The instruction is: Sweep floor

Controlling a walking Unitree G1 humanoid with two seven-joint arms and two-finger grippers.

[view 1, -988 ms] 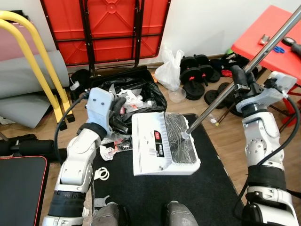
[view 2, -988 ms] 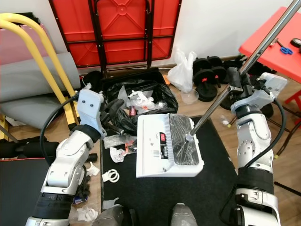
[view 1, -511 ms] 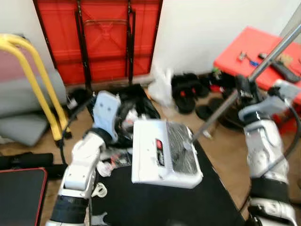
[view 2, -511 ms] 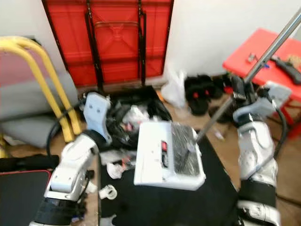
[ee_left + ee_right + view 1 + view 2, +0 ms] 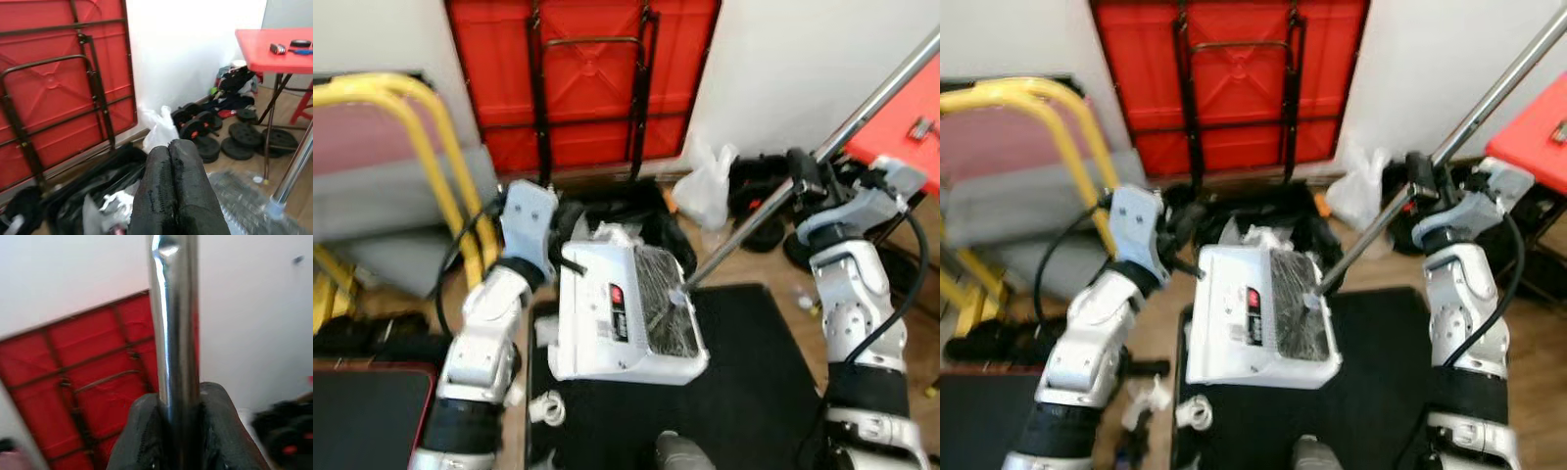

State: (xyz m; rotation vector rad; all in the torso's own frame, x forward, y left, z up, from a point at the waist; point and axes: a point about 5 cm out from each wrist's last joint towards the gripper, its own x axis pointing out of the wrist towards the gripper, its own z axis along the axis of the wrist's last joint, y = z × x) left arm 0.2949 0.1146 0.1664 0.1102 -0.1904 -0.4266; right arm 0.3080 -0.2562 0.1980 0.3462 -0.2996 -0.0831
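The right gripper [image 5: 1417, 183] was clamped on the pole [image 5: 1474, 110], a chrome tube that ran from the upper right down to the sweeper [image 5: 1258, 318]. In the right wrist view the pole [image 5: 174, 333] sat squeezed between the two black fingers [image 5: 142, 431], with no gap on either side.

The sweeper was a white box-shaped unit, tilted, with a red label on its top face and a dark mesh panel where the pole joined it. Its lower part lay over the far edge of the black mat [image 5: 1381, 382], and its upper edge reached the bin bag [image 5: 1263, 217].

The left gripper [image 5: 175, 188] was raised beside the upper left corner of the sweeper, over the bin bag. Its two fingers were pressed together, with nothing between them.

The bin bag was black, open, and held crumpled white litter. More white scraps [image 5: 1193, 411] lay on the floor [image 5: 1371, 269] at the left edge of the mat.

A folded red table [image 5: 1234, 83] leaned on the wall behind the bin bag. A white plastic bag [image 5: 705, 191] and black dumbbells [image 5: 195, 128] lay by the wall to the right. A yellow frame [image 5: 1048, 108] stood to the left.
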